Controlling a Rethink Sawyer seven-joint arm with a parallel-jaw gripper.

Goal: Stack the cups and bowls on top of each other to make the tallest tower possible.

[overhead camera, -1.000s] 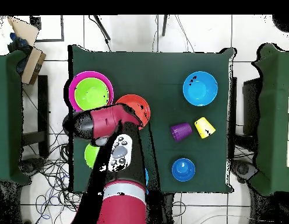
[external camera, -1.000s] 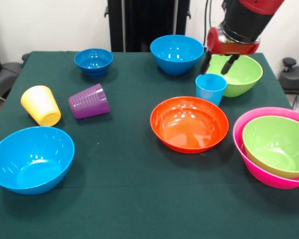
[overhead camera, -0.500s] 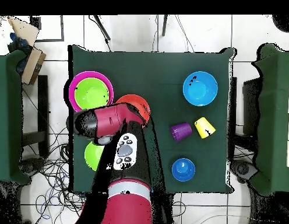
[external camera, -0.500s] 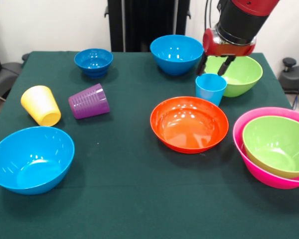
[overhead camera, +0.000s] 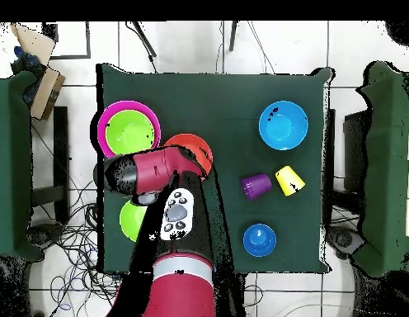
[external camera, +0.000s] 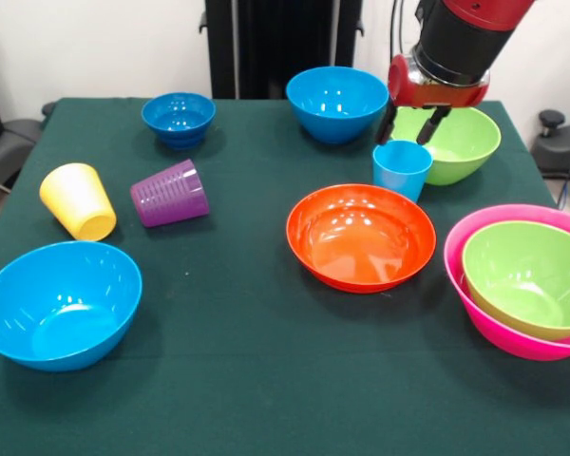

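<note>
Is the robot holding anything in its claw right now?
No. The open gripper hangs just above the upright light blue cup, its fingers not touching it.

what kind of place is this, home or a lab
Most likely a robotics lab: a red and black robot arm works over a table draped in green cloth, cables sprawl across the tiled floor, and plastic bowls and cups are laid out as test props.

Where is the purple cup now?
In the front view, the purple cup lies on its side at the left, beside the yellow cup.
</note>
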